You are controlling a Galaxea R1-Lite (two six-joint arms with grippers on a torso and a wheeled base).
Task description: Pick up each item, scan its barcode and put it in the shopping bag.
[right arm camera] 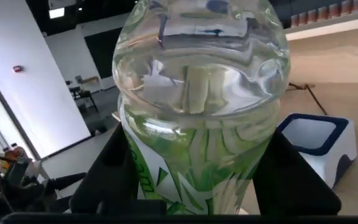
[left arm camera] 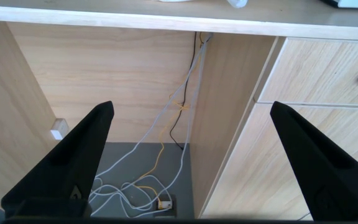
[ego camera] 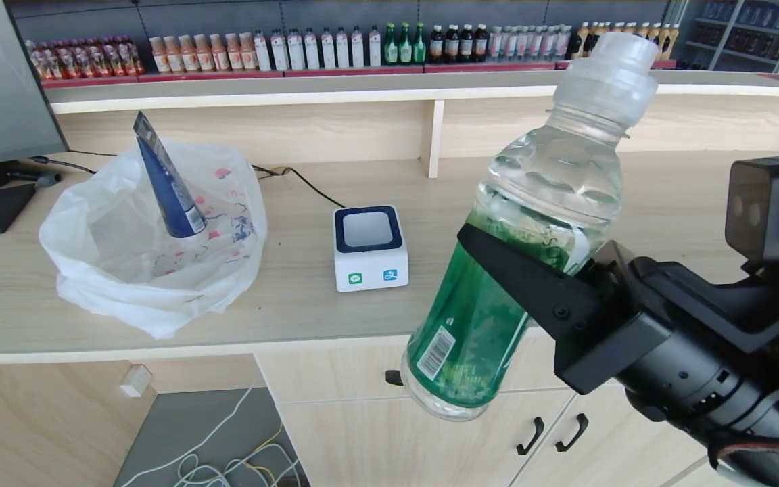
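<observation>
One right tool (ego camera: 498,260) clamped on tilted bottle (ego camera: 552,182) above counter (ego camera: 295,304) edge, left tool (left arm camera: 191,112) apart.

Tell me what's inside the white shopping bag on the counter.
A blue tube leans inside the shopping bag, its crimped end poking above the rim. The crumpled plastic of the front wall hides part of the bag's bottom, so anything lying flat there cannot be seen.

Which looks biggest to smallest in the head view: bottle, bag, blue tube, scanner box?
1. Clear plastic bottle with green label, though it is nearest the camera, so unsure.
2. White plastic shopping bag.
3. White square scanner box and blue squeeze tube look about alike.
</observation>
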